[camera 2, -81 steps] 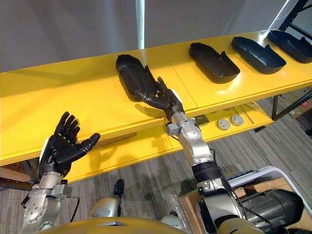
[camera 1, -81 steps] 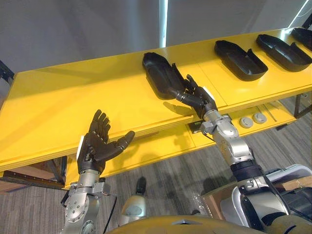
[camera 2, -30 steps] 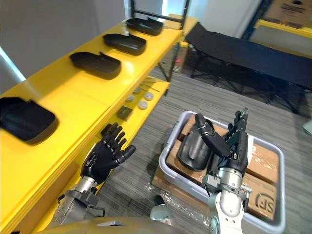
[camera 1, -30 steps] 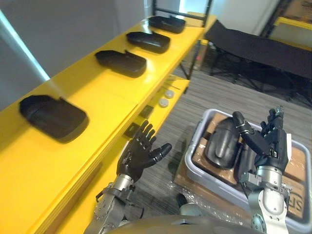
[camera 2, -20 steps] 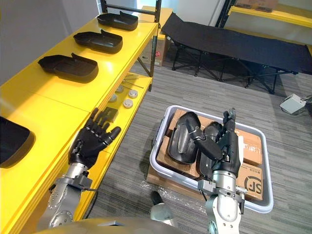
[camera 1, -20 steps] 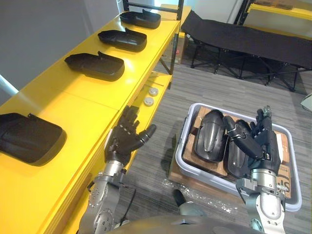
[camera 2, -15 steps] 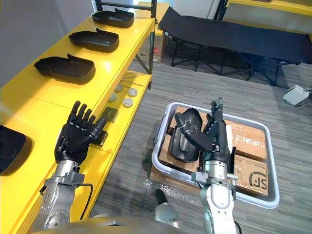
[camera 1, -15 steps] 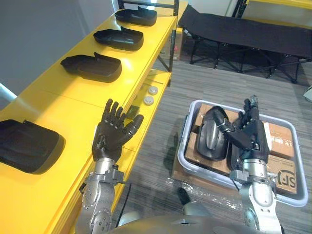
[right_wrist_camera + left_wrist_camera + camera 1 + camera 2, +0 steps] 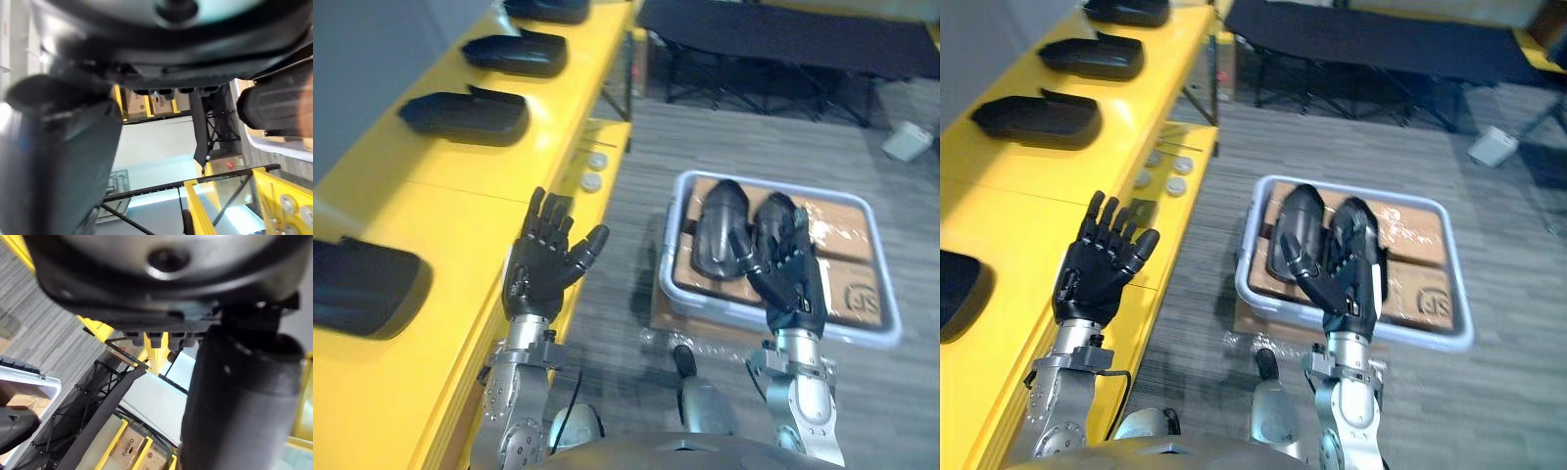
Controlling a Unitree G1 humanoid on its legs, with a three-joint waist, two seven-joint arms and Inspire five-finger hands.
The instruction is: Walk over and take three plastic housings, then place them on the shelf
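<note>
The left hand (image 9: 543, 269) is raised beside the front edge of the yellow shelf (image 9: 460, 186), palm facing inward, fingers straight and spread wide, holding nothing. The right hand (image 9: 1344, 279) stands upright with fingers extended and thumb apart, also empty. In the head views it overlaps the two plastic housings (image 9: 1295, 227) that lie side by side in the grey tray (image 9: 1420, 335); whether it touches them cannot be told. The tray rests on cardboard boxes (image 9: 1420, 279) on the floor, well apart from the shelf. The left eye view shows shelf housings (image 9: 465, 116) spaced along the shelf top and small round discs (image 9: 592, 179) on the lower level. The left wrist view adds a tray corner (image 9: 34, 377) and, past the thumb (image 9: 230, 396), distant cartons (image 9: 129, 448) on a yellow rack.
</note>
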